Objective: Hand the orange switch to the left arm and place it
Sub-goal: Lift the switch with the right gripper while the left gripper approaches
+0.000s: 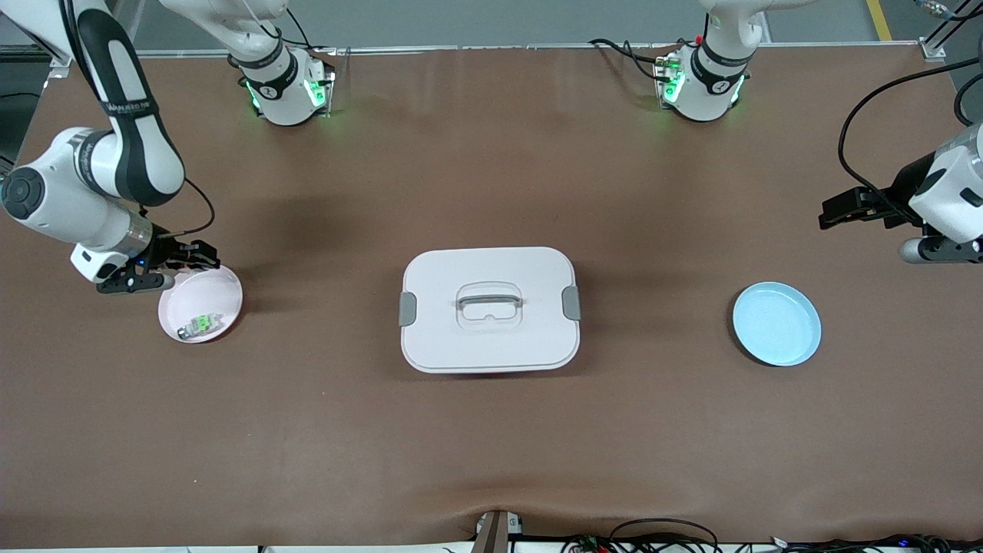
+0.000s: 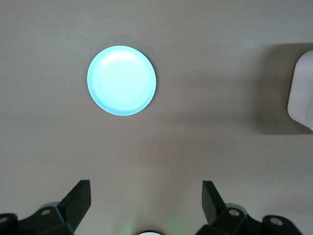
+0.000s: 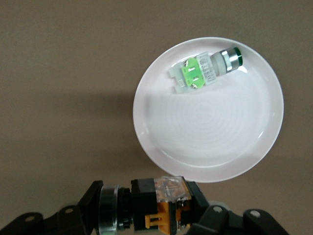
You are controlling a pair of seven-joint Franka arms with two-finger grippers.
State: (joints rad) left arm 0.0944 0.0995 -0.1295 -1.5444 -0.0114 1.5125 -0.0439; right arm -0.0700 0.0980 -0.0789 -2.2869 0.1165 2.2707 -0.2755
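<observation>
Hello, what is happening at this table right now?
The right gripper is shut on the orange switch and holds it over the edge of the white plate, where a green switch lies. The left gripper waits open above the table near the empty blue plate. The box sits closed on the table between the two plates.

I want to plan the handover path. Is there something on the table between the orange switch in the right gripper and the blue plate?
Yes. The white box sits mid-table, directly between the right gripper, shut on the orange switch over the white plate, and the blue plate. The open left gripper waits near that plate.
</observation>
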